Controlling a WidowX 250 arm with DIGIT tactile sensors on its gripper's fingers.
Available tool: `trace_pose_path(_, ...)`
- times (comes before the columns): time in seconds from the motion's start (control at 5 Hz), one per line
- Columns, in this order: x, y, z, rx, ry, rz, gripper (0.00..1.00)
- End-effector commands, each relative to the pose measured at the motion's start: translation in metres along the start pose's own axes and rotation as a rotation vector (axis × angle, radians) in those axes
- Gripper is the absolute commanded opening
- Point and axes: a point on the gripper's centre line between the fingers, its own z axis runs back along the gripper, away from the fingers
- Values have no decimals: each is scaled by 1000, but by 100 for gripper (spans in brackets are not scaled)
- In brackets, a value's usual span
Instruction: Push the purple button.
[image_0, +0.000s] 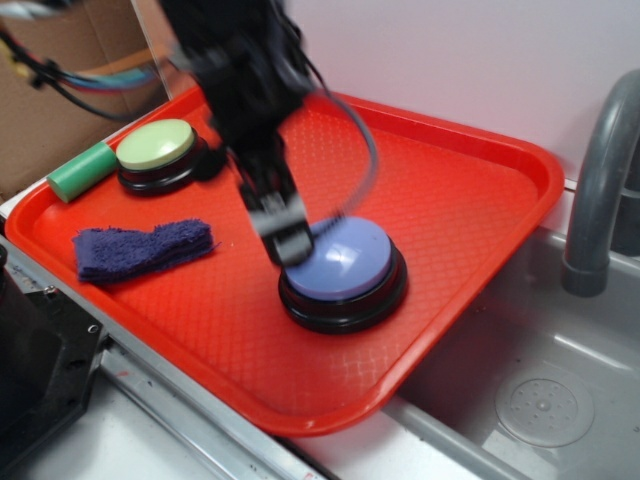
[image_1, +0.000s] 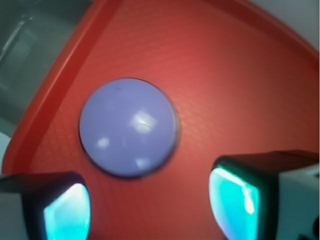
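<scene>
Where the exterior view runs along its lower edge, a pale counter (image_0: 120, 440) strip and a dark block at the lower left sit nearest, with a grey sink (image_0: 540, 400) basin and its round drain at the lower right. Just beyond them lies a red tray (image_0: 470, 210) with a raised rim, filling the middle of the frame. On its centre-right stands the purple button (image_0: 345, 262), a glossy lavender dome on a black round base. The gripper (image_0: 283, 240) comes down from the upper centre, blurred, its tip at the button's left edge; whether it touches the cap I cannot tell. In the wrist view the two fingers (image_1: 67, 210) stand apart at the lower corners with nothing between them, so the gripper is open, and the button (image_1: 128, 126) shows above them on the red mesh surface. At the tray's left lies a dark blue fuzzy cloth (image_0: 140, 248). Farther back, upper left, sit a smaller pale green button (image_0: 157, 152) and a green cylinder (image_0: 82, 170) just beside it. A grey faucet (image_0: 600, 180) rises at the right edge.
</scene>
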Motion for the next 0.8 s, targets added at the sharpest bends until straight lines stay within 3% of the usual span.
trace_pose_path(0.0, 21, -16, -14, -43, 14, 10, 100)
trace_pose_path(0.4, 16, -7, 3, 1, -17, 31, 100)
trace_pose_path(0.6, 14, -1, 36, 76, 18, 78, 100)
